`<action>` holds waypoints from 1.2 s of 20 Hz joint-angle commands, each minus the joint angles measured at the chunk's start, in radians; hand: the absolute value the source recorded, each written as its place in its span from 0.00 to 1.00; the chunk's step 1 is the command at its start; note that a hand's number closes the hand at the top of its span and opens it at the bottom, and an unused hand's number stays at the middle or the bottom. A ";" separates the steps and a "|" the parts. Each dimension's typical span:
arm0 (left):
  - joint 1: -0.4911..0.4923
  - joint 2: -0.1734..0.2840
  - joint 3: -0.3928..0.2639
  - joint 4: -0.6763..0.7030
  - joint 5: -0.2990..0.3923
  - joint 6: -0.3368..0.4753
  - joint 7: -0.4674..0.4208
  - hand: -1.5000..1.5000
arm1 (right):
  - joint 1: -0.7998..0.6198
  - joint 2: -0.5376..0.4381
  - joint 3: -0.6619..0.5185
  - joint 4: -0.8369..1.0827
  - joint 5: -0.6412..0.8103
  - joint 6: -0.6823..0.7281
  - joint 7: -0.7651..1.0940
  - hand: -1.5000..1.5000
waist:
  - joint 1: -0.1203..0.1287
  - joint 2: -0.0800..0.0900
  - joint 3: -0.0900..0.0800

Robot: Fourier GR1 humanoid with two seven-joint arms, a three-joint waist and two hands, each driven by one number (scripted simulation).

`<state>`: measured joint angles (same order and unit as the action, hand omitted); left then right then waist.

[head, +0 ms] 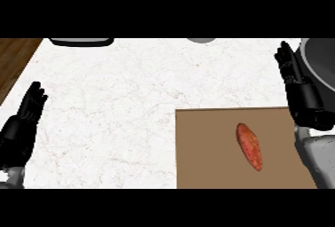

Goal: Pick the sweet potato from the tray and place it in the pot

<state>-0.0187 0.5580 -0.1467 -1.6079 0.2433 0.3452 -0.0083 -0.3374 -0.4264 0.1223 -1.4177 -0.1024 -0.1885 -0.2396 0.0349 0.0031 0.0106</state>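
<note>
one sweet potato [249,146] lies on the brown tray [203,150] at lower right. my right hand [297,88] hangs beside the pot [322,62], fingers straight, released; my left hand [23,124] rests released at lower left.

**Robot body: visible condition**

Left hand [23,122]: black throughout, slender segmented fingers, surface matte with faint lighter edges at the segment breaks. A small grey patch of forearm [8,177] shows below it at the near left edge.

Right hand [300,91]: same black finish, blocky segmented fingers, bulkier palm section. Right forearm [315,157]: light grey, smooth rounded casing with soft highlights. No cables, screws or markings discernible.
</note>
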 commanded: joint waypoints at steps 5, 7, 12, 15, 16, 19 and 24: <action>-0.111 -0.053 0.025 -0.051 0.048 0.008 0.056 0.50 | -0.124 -0.054 -0.013 0.243 -0.220 0.484 -0.133 1.00 | 0.020 0.021 -0.005; -0.087 -0.071 0.005 -0.033 0.067 -0.008 0.062 0.50 | -0.173 -0.268 0.098 0.102 0.149 0.376 -0.228 1.00 | 0.020 0.005 -0.027; -0.187 -0.102 0.012 -0.019 0.095 0.000 0.137 0.50 | -0.100 -0.115 0.004 0.546 -0.029 0.560 -0.598 0.00 | 0.010 0.025 -0.004; -0.234 -0.121 0.015 0.029 0.086 0.004 0.145 0.50 | -0.216 -0.149 -0.010 0.648 -0.017 0.681 -0.704 0.00 | 0.001 0.016 -0.007; -0.219 -0.122 0.009 0.028 0.082 -0.002 0.146 0.50 | -0.249 -0.154 -0.009 0.674 -0.004 0.694 -0.725 0.00 | 0.003 0.014 -0.007; -0.234 -0.116 0.013 -0.023 0.082 0.018 0.209 0.50 | -0.236 -0.233 0.018 0.693 0.033 0.764 -0.782 0.00 | -0.004 0.007 -0.007; -0.210 -0.137 0.024 0.026 0.082 0.002 0.152 0.50 | -0.325 -0.332 0.171 0.569 0.137 0.836 -0.602 0.00 | -0.007 0.002 -0.011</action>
<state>-0.2250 0.4354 -0.1254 -1.5908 0.3302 0.3386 0.1454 -0.5993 -0.6890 0.2201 -0.8356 -0.0268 0.4574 -0.7989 0.0278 0.0089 0.0017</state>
